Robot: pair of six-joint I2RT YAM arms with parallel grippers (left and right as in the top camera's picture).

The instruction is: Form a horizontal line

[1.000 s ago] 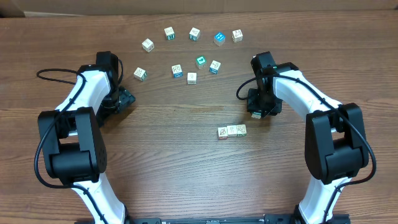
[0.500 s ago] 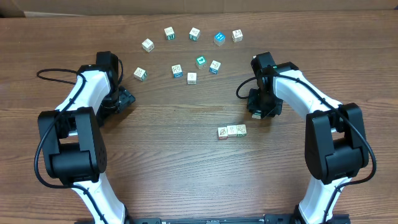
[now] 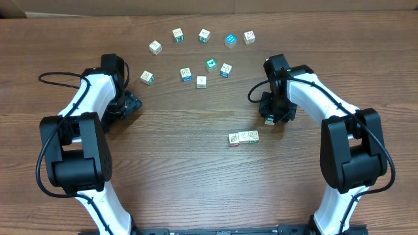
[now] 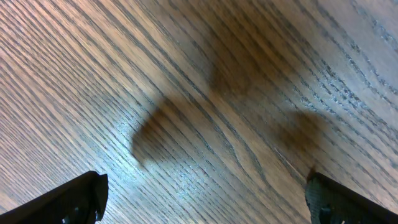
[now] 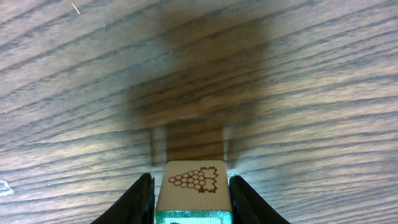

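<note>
**Right tool closes around a cube near the 3-cube row; left tool idle and open**

Left tool [image 3: 130, 104] sits low over the wood counter [image 3: 196, 176] at the left side, jaws spread wide. The left wrist view shows only bare wood grain between the 2 fingertips, nothing held.

10 loose cubes [image 3: 201, 81] are scattered across the far middle of the counter: 5 in a rough arc at the back, 5 more in a looser cluster nearer the arms. All stand apart from each other. 1 has a blue top, 1 a green top, the rest tan/white.

Horizontal line [image 3: 243, 137] lies right of centre, nearer the arms than the scatter. It is 3 cubes touching side by side, running left-right, tan/white picture faces up.

Right tool [image 3: 269, 119] is just beyond the line's right end and apart from it, part open around the grape cube [image 5: 193, 185]. Right wrist view: the fingers stand at its 2 sides, a grape-bunch picture faces the camera, and a green face shows at the bottom edge. Cannot tell whether the cube touches the counter.
</note>
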